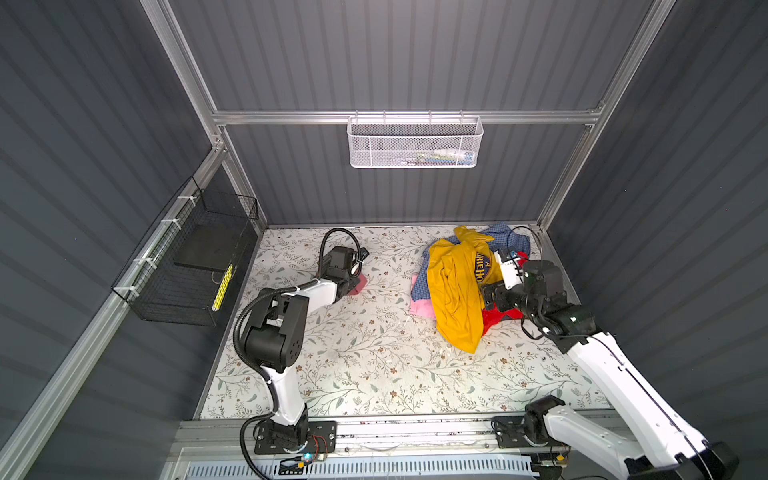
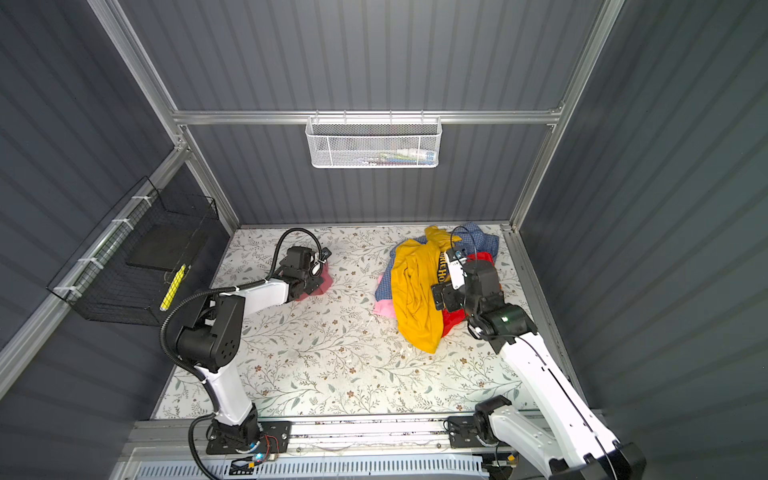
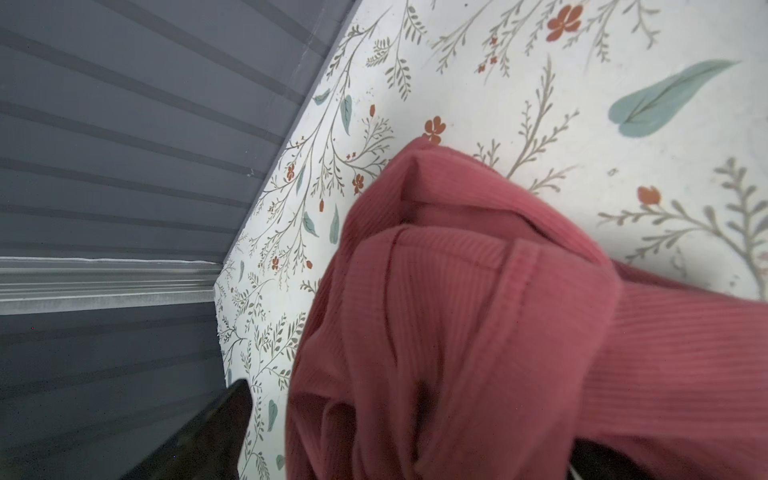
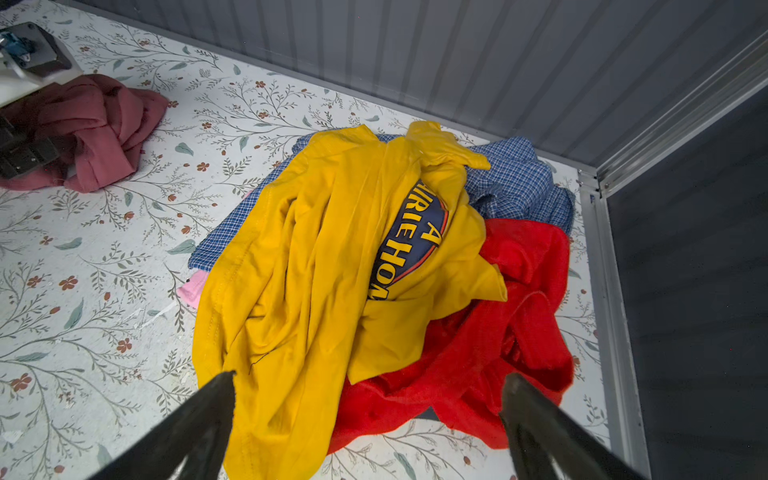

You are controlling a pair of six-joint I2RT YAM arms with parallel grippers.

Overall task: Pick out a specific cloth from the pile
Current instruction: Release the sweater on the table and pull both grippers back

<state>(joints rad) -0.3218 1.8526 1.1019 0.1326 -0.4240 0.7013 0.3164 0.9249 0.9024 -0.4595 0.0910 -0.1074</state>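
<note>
The cloth, a dusty rose-pink ribbed garment, lies crumpled on the floral table at the back left, apart from the pile. My left gripper hangs right over it, open. In the left wrist view the cloth fills the space between the jaws, one black finger stands clear of it, and the other finger is hidden. The pile at the back right holds a yellow shirt, a blue checked shirt, a red piece and a pale pink piece. My right gripper hovers open above the pile's near edge.
A white mesh basket hangs on the back wall. On the left wall hangs a black wire basket. The pile sits close to the right wall and its aluminium corner post. Bare floral tabletop lies between the two arms.
</note>
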